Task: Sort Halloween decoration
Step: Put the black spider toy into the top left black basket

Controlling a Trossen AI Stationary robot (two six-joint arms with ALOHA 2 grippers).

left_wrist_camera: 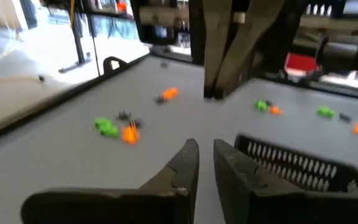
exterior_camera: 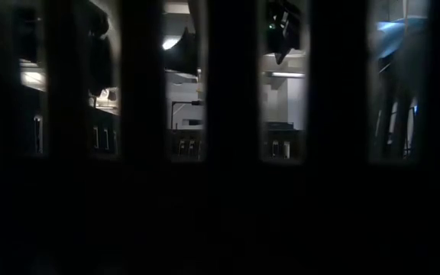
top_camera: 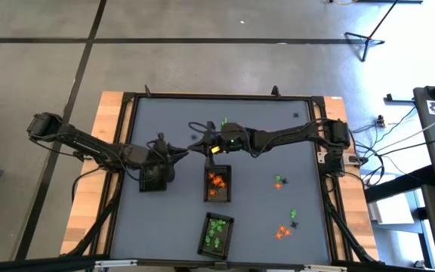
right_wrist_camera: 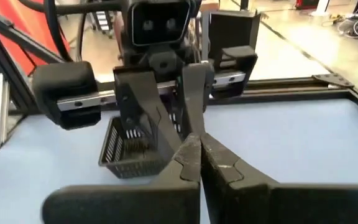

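1. High view: the left tool (top_camera: 174, 153) sits left of centre over a dark tray (top_camera: 152, 179); its fingers (left_wrist_camera: 185, 165) stand a narrow gap apart, gripping nothing visible.
2. At centre, the right tool (top_camera: 199, 144) is closed and empty.
3. Just below it, a tray (top_camera: 217, 185) holds orange trinkets (top_camera: 217, 181).
4. At lower centre, another tray (top_camera: 216, 233) holds green trinkets (top_camera: 217, 230).
5. At right, loose trinkets (top_camera: 279, 182) lie scattered on the desk (top_camera: 263, 219), more (top_camera: 284, 230) near the lower right.
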